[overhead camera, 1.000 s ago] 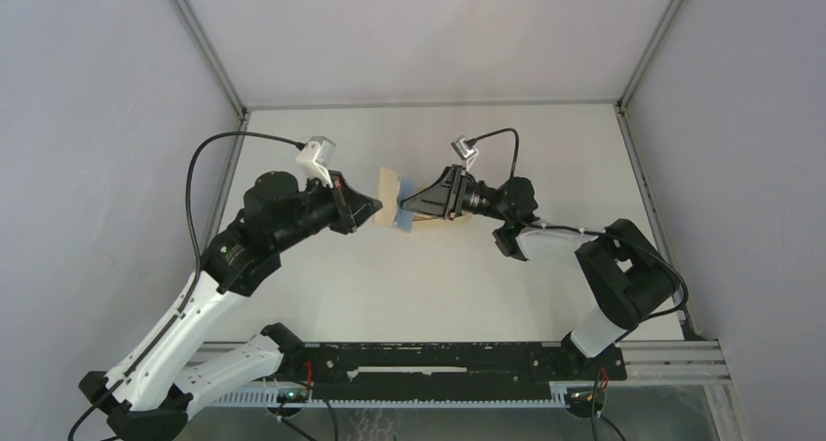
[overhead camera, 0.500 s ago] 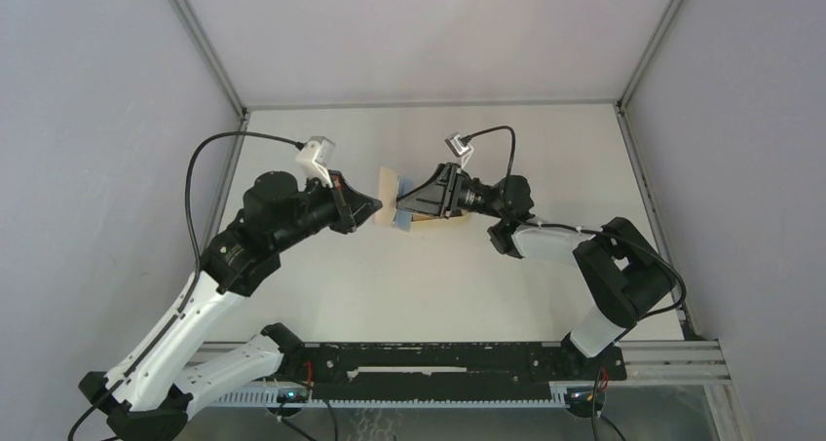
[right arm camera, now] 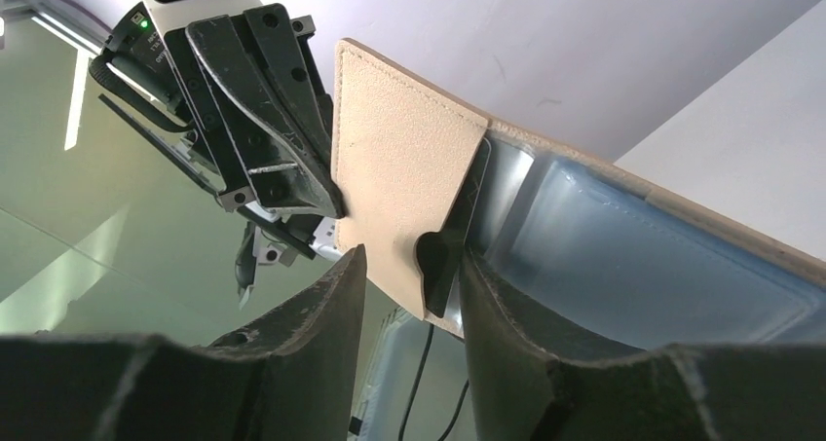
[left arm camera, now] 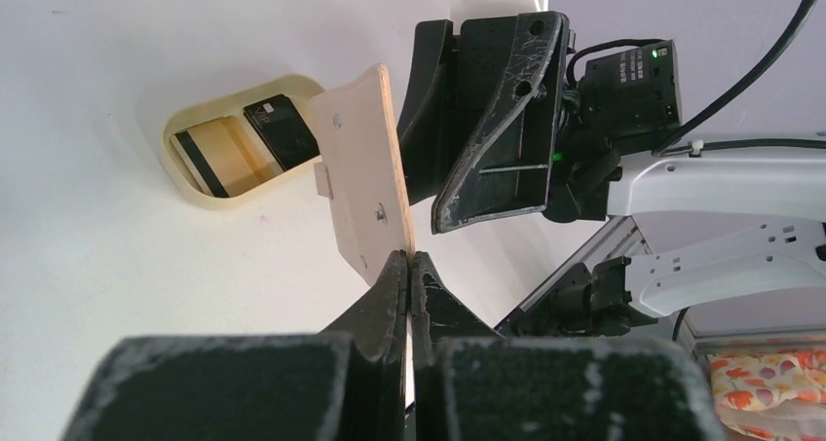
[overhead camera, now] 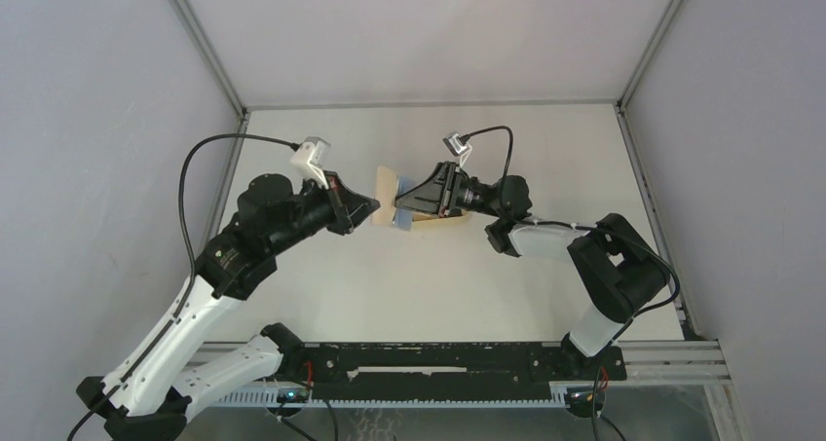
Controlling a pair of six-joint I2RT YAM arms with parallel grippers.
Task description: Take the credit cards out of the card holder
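The light, floppy holder (left arm camera: 360,168) hangs above the surface (left arm camera: 97,266), best held by its flap edges: left end effector (left arm camera: 410,262) clamps one, right end effector (right arm camera: 409,271) straddles another, grip uncertain; both thin cards (left arm camera: 222,154) lie in the tray (left arm camera: 207,203).

The tabletop (overhead camera: 409,275) is a pale off-white surface between grey side walls. An oval tan tray (left arm camera: 171,159) rests directly on it, toward the far middle, flat on its base. Inside the tray a black card (left arm camera: 282,129) and a tan-brown card (left arm camera: 219,154) with a dark stripe lie flat, side by side.
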